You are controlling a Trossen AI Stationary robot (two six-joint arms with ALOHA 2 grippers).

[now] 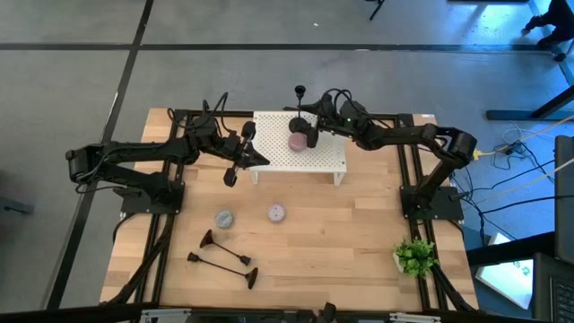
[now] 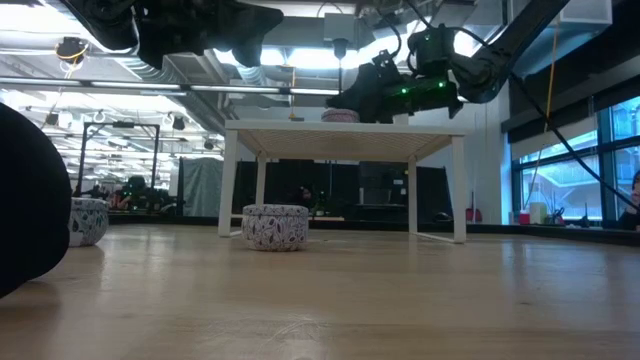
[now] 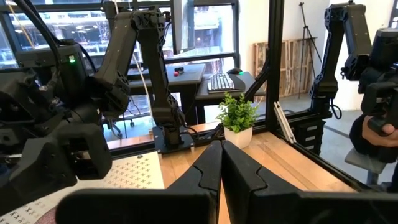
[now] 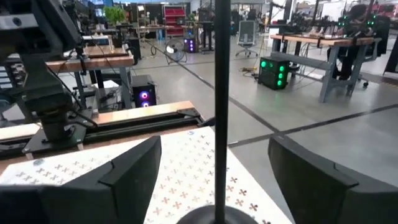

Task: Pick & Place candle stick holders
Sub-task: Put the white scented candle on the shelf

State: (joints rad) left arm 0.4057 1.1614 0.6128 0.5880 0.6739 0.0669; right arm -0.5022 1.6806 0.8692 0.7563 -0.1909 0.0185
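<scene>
Right gripper point(image 4: 214, 180) jaws stand released around an upright candle stick holder point(image 4: 221, 93); left gripper point(image 3: 221, 171) jaws clenched.

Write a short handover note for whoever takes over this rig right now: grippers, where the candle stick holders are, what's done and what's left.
Right gripper: over the white stand, fingers open on either side of an upright candle stick holder standing on it, not gripping.
Left gripper: shut, empty, hovering by the stand's left end.
Done: one holder set upright on the stand.
Left: two holders lying on the table at front left, near two small round pots; a pink object also sits on the stand.
</scene>
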